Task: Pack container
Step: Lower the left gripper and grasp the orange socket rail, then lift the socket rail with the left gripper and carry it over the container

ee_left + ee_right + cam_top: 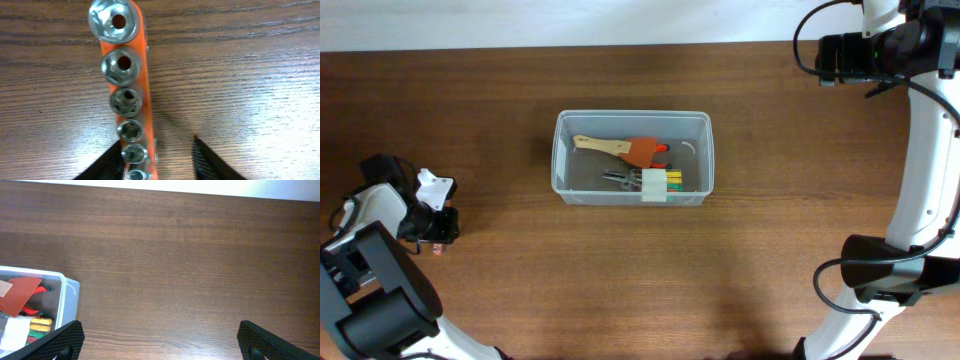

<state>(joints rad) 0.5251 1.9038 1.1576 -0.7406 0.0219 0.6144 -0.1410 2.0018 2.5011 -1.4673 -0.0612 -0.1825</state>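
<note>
Left gripper (157, 167) stood open, its black fingers (210, 162) flanking the near end of an orange plastic rail of steel sockets (125, 85) on the brown wooden table (240, 75). The rail was judged dense and slick, best pinched across its narrow width. Right gripper (162, 345) was spread wide above the tabletop. Clear plastic rectangular container (560, 165) sat mid-table, well apart, holding hand tools (642, 150); it was judged light and rigid.

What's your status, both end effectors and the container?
Left end effector open around socket rail on table. Right end effector open, empty. Container partly packed.
</note>
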